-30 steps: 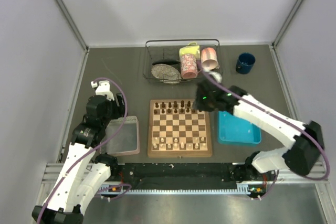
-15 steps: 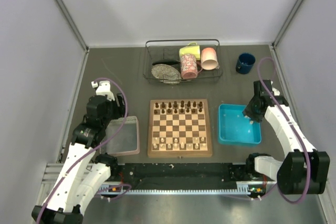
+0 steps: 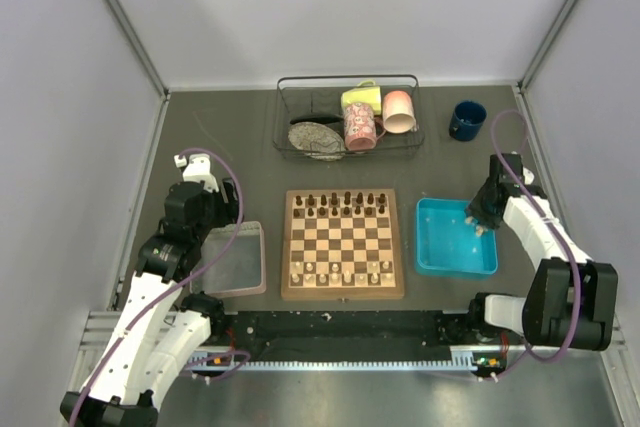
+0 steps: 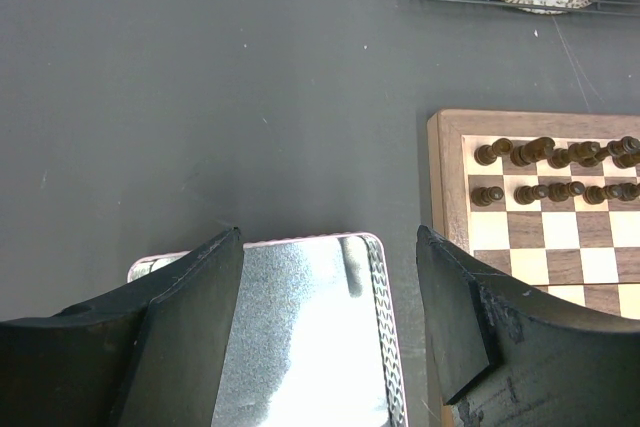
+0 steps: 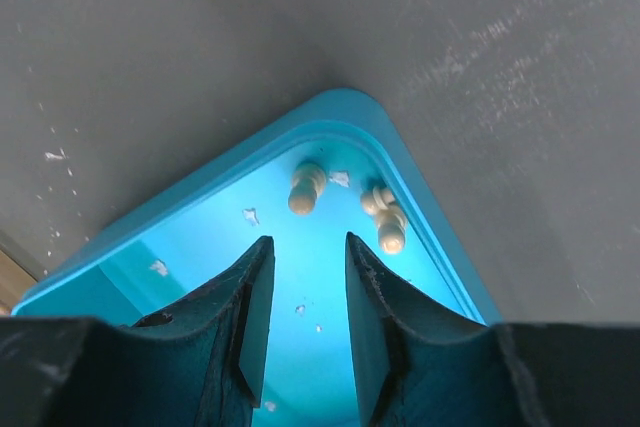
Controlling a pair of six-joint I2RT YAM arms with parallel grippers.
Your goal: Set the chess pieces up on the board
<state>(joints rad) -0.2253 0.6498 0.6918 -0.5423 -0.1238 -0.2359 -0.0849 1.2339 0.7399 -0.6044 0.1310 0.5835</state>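
The board [image 3: 343,293] lies mid-table, with dark chess pieces [image 3: 340,202] along its far two rows and pale ones [image 3: 340,271] along the near rows. The left wrist view catches its far left corner [image 4: 447,187] and the dark pieces [image 4: 530,152]. Two pale pieces [image 5: 305,190] [image 5: 385,219] lie on their sides in the corner of the blue tray [image 5: 215,175]. My right gripper [image 5: 307,244] hangs open just short of them, holding nothing. It sits over the tray's far right part [image 3: 482,219]. My left gripper [image 4: 330,247] is open over the clear pinkish tray [image 4: 300,347].
A wire basket [image 3: 347,117] with mugs and a plate stands at the back behind the board. A dark blue mug [image 3: 466,119] sits at the back right. The blue tray [image 3: 456,273] lies right of the board, the clear tray [image 3: 235,257] left of it. Walls close both sides.
My right arm has swung from the board's far right corner over to the blue tray's far right part. The left arm has not moved.
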